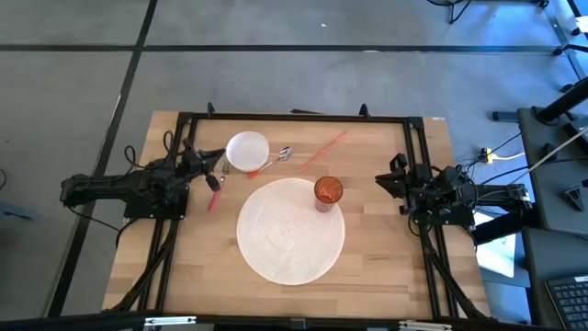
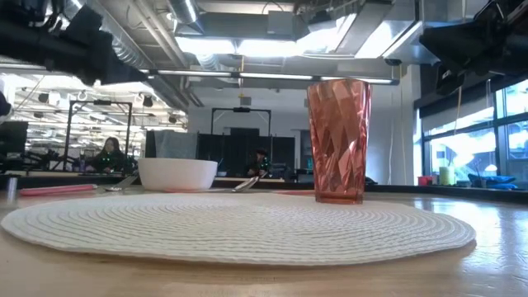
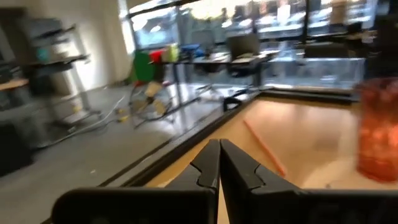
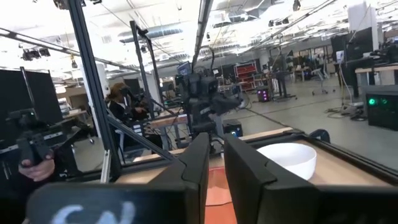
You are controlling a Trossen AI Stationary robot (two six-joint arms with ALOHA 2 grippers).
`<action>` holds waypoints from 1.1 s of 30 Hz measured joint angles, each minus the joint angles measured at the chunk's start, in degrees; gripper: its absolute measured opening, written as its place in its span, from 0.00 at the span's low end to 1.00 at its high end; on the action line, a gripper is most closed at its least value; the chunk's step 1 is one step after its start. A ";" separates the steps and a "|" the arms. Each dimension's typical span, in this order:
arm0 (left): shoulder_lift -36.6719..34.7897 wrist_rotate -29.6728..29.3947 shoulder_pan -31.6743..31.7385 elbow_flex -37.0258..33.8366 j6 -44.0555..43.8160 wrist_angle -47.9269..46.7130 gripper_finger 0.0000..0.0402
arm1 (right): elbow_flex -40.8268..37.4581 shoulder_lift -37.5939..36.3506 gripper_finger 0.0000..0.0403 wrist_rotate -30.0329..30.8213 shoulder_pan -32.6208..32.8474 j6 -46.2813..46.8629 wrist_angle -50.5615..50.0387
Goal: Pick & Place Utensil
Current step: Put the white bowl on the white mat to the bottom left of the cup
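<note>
— Where are the utensils?

— We see a spoon [image 1: 281, 154] on the wooden table [image 1: 386, 248], just beside the white bowl [image 1: 247, 151]. It is shiny metal. It lies on a slant, with its round end pointing away from the bowl, toward the far edge and the right arm's side.

— We also see a red tool [image 1: 214, 197].

— Yes. It is thin and straight and lies flat. Its long side runs from the far edge toward the near edge, leaning a bit. Its far end is just beside the left gripper [image 1: 220, 172]. They do not touch.

— Is that gripper holding it?

— No. In the left wrist view the two dark fingers [image 3: 239, 171] are pressed together with nothing between them. Past them we see a thin orange stick [image 3: 264, 148] and the cup [image 3: 378, 134].

— What else is there?

— A round white mat [image 1: 291, 241] with woven rings. The cup is clear red plastic with twisty sides, and it stands upright on the mat's edge.

— And the right gripper [image 1: 381, 179]?

— It waits on the right, well apart from the spoon. Its fingers stand a little apart, and nothing is in them.
</note>
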 joint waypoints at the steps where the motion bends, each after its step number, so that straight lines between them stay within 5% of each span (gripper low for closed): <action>1: 2.01 -1.18 0.28 2.16 -0.28 -2.04 0.01 | 0.00 0.00 0.13 0.02 0.00 0.25 0.11; 7: 20.51 -1.27 5.03 15.04 0.28 -6.45 0.00 | 0.00 0.00 0.13 0.08 0.00 0.06 0.18; 14: 38.76 -0.63 10.80 20.66 17.97 12.68 0.00 | 0.00 0.01 0.13 2.89 0.00 0.04 -2.49; 20: 48.07 -0.82 13.60 20.53 8.65 17.92 0.00 | 0.00 0.02 0.13 3.06 0.00 0.10 -6.87; 23: 50.92 9.84 16.09 21.03 8.02 13.11 0.00 | 0.00 0.02 0.13 3.09 0.00 -0.23 -9.12; 29: 57.56 21.24 22.33 28.68 0.51 -7.29 0.00 | 0.00 0.02 0.13 3.15 0.00 -4.54 -8.80; 33: 61.62 22.89 23.10 31.70 0.87 -11.40 0.03 | 0.00 0.02 0.13 3.16 0.00 -5.93 -8.59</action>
